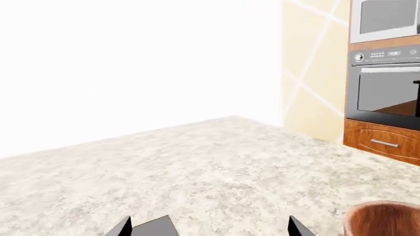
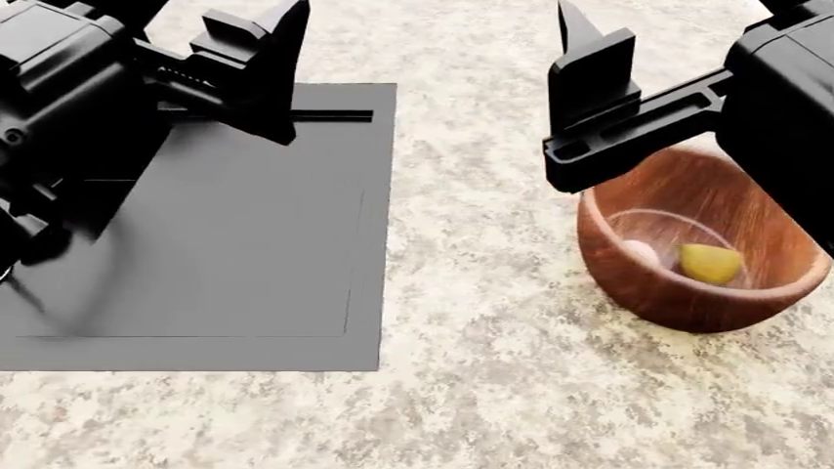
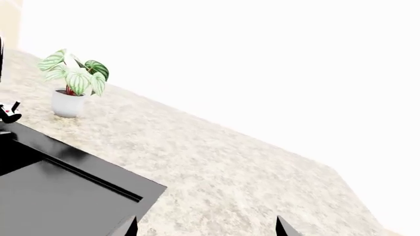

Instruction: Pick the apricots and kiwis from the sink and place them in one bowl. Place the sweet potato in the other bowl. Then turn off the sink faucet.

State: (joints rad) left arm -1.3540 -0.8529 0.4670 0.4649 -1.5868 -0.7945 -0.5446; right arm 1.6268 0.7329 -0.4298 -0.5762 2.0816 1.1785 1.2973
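Note:
In the head view a reddish-brown wooden bowl (image 2: 678, 298) stands on the counter at the right. A yellow-green kiwi (image 2: 710, 262) and a pale apricot (image 2: 639, 252) lie inside it. My right gripper (image 3: 206, 228) is open and empty, raised above the bowl's left rim (image 2: 593, 68). My left gripper (image 1: 210, 230) is also open and empty, hovering over the sink's black drainboard (image 2: 234, 234). The faucet lever with its red mark (image 3: 8, 112) peeks in at the right wrist view's edge. The sweet potato is out of view.
A potted green-and-white plant (image 3: 72, 81) stands on the speckled counter (image 2: 495, 371) behind the drainboard (image 3: 59, 196). A built-in oven (image 1: 384, 88) with wooden drawers sits beyond the counter's end. A wooden bowl rim (image 1: 384, 219) shows in the left wrist view.

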